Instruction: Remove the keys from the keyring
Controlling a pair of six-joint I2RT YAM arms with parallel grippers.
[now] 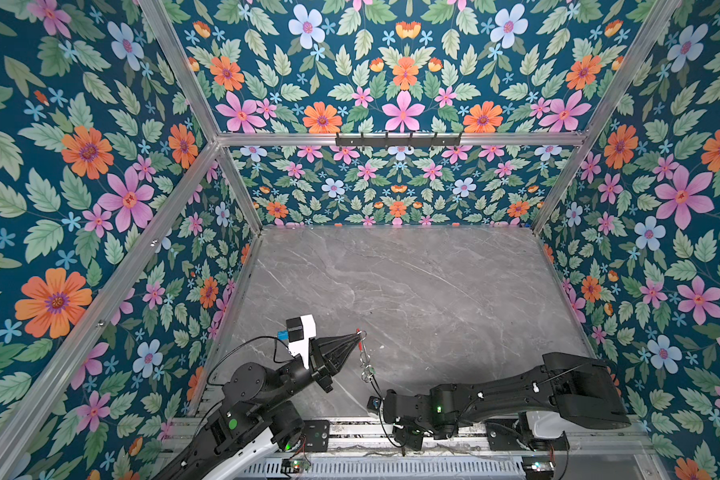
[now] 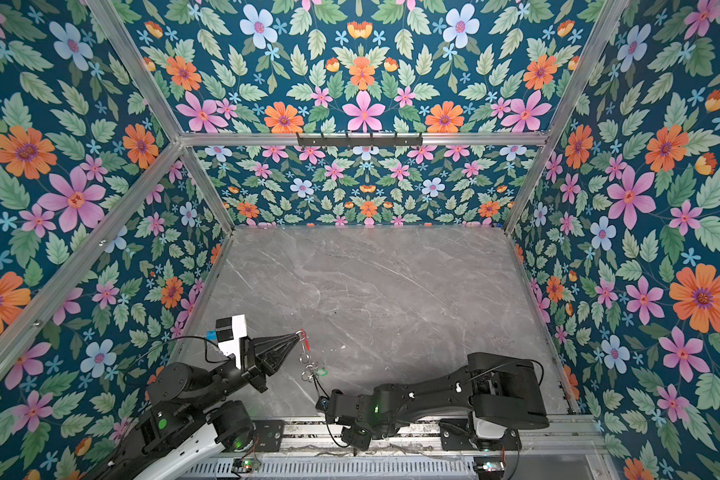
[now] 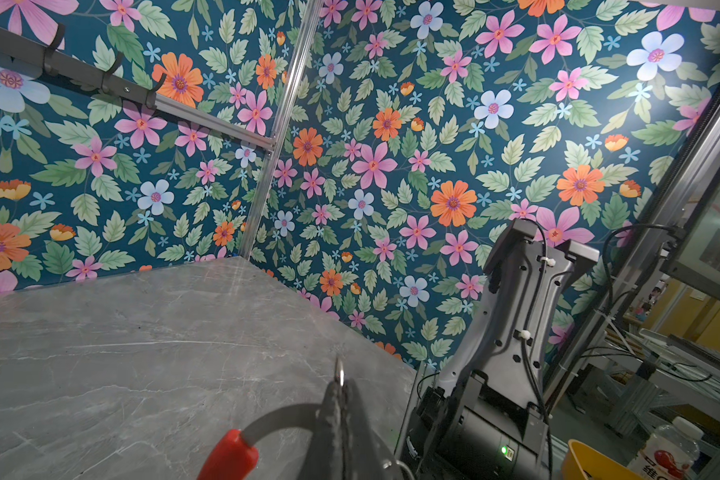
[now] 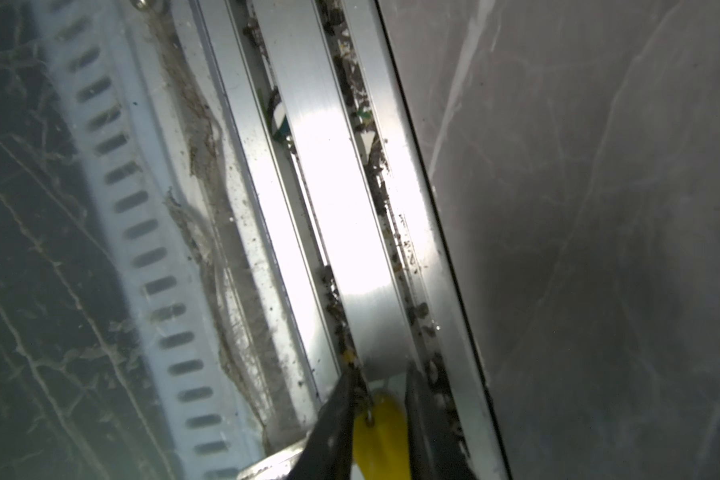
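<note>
keyring (image 1: 365, 357) hung from left gripper (image 1: 356, 333), clamped fully shut beside red sleeve (image 3: 229, 457). right gripper (image 4: 380, 376) pinched yellow-tagged key (image 4: 381, 432) over rail (image 4: 341, 208); grip likely needed firming before green-tagged key (image 2: 321, 371).

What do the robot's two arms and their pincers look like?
Both the left arm and right arm are chunky, mostly black shells with green lights and thin black cables tied by white clips. The left gripper tapers to a black wedge with a white camera bracket behind it; the right gripper has dark fingers.
</note>
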